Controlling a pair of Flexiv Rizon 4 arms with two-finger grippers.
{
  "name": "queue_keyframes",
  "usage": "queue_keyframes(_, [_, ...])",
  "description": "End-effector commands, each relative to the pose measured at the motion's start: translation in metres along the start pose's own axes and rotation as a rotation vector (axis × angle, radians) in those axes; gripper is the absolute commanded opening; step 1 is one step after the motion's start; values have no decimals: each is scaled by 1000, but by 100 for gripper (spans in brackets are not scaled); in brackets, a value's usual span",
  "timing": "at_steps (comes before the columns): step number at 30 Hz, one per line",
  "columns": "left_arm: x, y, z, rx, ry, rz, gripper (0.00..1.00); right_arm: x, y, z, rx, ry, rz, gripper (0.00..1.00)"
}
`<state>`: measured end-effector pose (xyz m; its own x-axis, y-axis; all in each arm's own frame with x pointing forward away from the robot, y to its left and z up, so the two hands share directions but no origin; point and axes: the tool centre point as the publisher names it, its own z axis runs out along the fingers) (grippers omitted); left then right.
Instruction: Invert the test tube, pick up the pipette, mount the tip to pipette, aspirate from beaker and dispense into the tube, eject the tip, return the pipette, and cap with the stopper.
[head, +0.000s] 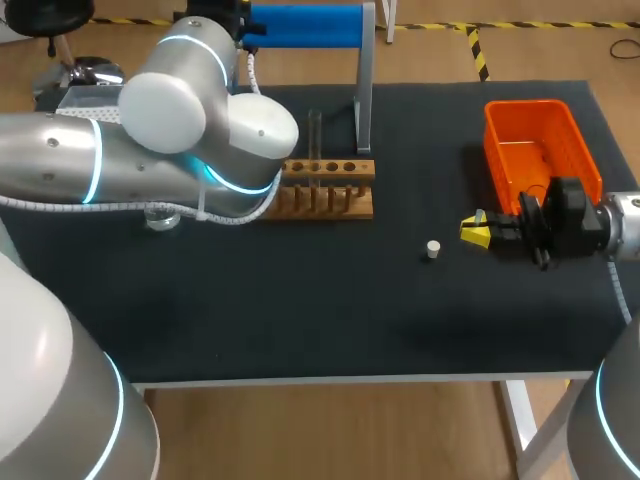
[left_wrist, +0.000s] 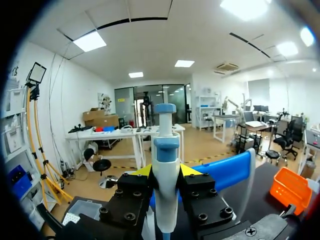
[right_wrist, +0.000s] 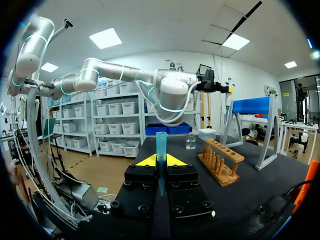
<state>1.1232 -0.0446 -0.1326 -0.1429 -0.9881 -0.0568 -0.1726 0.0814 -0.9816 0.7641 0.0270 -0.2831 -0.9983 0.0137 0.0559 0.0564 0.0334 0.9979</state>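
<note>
Right pincer (right_wrist: 161, 161) is closed tight on the test tube (right_wrist: 161, 142), a skinny see-through bluish cylinder standing upright between the yellow tips. Left pincer (left_wrist: 166, 172) is clamped on the pipette (left_wrist: 166, 150): smooth white plastic barrel, blue collar, round blue knob on top.

Using the wooden rack (head: 327, 187) as the landmark (chunky block with a row of round holes and pegs):
- the right pincer sits off to the rack's right, well above the dark matte desk (head: 300, 300)
- the little white stopper (head: 432, 249), a stubby plug, lies between the rack and that pincer
- the orange slotted plastic basket (head: 520, 105) is further right
- the clear glass beaker (right_wrist: 190, 141) is just off the rack's left end
- the left pincer is held high behind the rack
</note>
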Motion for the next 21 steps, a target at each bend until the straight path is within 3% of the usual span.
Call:
queue_keyframes(1, [-6, -6, -10, -62, 30, 1, 0, 1, 0, -1, 1, -1, 0, 0])
queue_keyframes(5, [-6, -6, -10, -62, 30, 1, 0, 1, 0, -1, 1, -1, 0, 0])
queue_keyframes(12, [11, -22, -68, -6, 111, -5, 0, 1, 0, -1, 1, -1, 0, 0])
queue_keyframes(21, [36, -28, -136, 20, 306, 36, 0, 1, 0, -1, 1, -1, 0, 0])
